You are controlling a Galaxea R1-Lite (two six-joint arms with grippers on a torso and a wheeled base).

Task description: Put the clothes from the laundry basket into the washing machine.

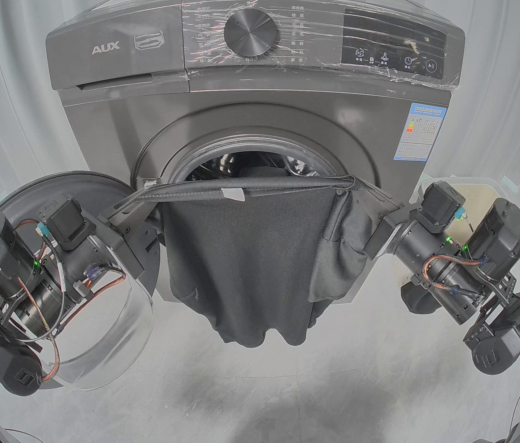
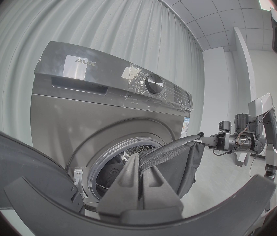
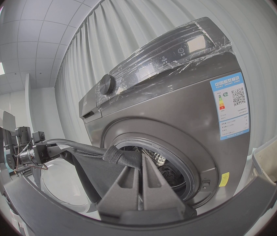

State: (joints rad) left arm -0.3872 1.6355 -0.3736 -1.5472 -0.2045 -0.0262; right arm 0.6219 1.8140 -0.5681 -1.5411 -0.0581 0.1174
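Jaws of left gripper and right gripper clamp the dark garment's waistband, stretched taut before the washing machine's open porthole; that wide, its ends may catch the edge.

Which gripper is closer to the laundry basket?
Right. The right gripper grips the dark garment near the laundry basket; the left gripper is opposite, by the open door.
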